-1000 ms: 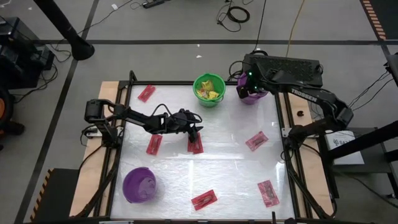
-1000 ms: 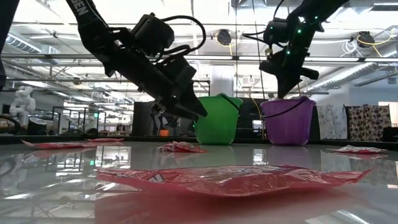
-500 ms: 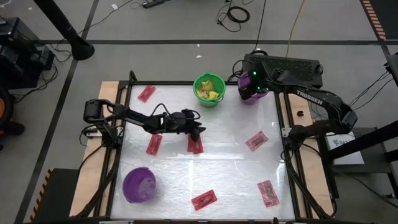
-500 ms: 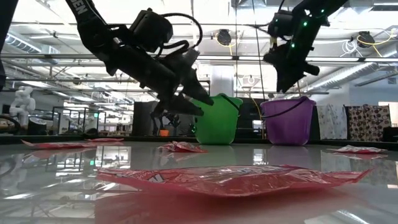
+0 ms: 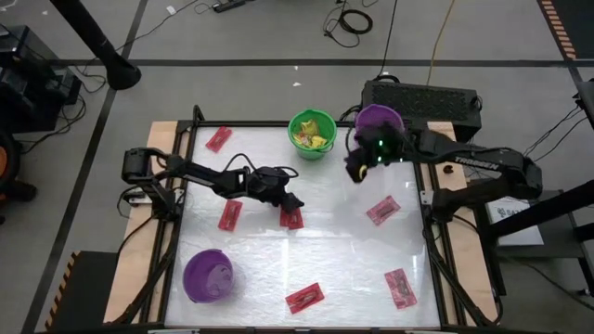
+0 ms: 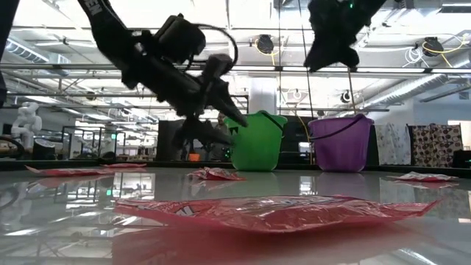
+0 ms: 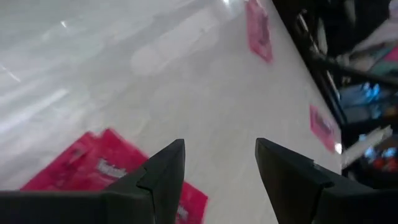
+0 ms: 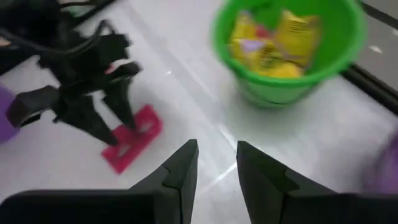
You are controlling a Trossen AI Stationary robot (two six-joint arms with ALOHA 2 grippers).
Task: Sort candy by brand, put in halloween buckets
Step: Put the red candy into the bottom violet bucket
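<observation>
My left gripper (image 5: pixel 292 202) hangs open just above a flat red candy packet (image 5: pixel 291 219) in the middle of the table. In the left wrist view the packet (image 7: pixel 93 171) lies beside the open fingers (image 7: pixel 221 168), untouched. My right gripper (image 5: pixel 355 170) is open and empty (image 8: pixel 216 163), high above the table between the green bucket (image 5: pixel 312 134) and the far purple bucket (image 5: pixel 380 121). The green bucket (image 8: pixel 286 50) holds yellow packets. A second purple bucket (image 5: pixel 208 276) stands at the near left.
More red packets lie flat on the white table: at the far left (image 5: pixel 218 139), left of centre (image 5: pixel 229 214), on the right (image 5: pixel 382 210), at the near right (image 5: pixel 400 287) and near the front edge (image 5: pixel 304 297). A black box (image 5: pixel 422 97) sits behind the far edge.
My right gripper has left its place over the far purple bucket, rising and swinging toward the table's near edge and a little left, so the bucket's far part now shows. My left gripper has rolled about its own axis while staying over the red packet.
</observation>
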